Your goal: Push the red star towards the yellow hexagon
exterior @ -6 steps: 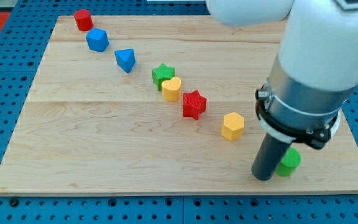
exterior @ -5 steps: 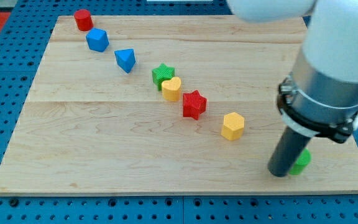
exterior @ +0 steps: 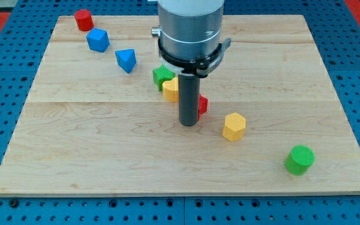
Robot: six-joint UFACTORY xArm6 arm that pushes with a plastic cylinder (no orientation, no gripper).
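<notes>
The red star (exterior: 202, 105) lies near the middle of the wooden board, mostly hidden behind my rod; only its right edge shows. The yellow hexagon (exterior: 234, 126) lies a short way to the star's lower right, apart from it. My tip (exterior: 188, 124) rests on the board at the star's lower left side, directly in front of it, and left of the yellow hexagon.
A yellow heart (exterior: 170, 90) and a green star (exterior: 161, 75) sit just left of the rod. A blue triangular block (exterior: 125, 60), a blue block (exterior: 97, 40) and a red cylinder (exterior: 83, 19) run towards the view's top left. A green cylinder (exterior: 300, 159) lies at the lower right.
The arm has swung from the lower right beside the green cylinder to the board's middle, in front of the red star. The green cylinder has slid slightly right.
</notes>
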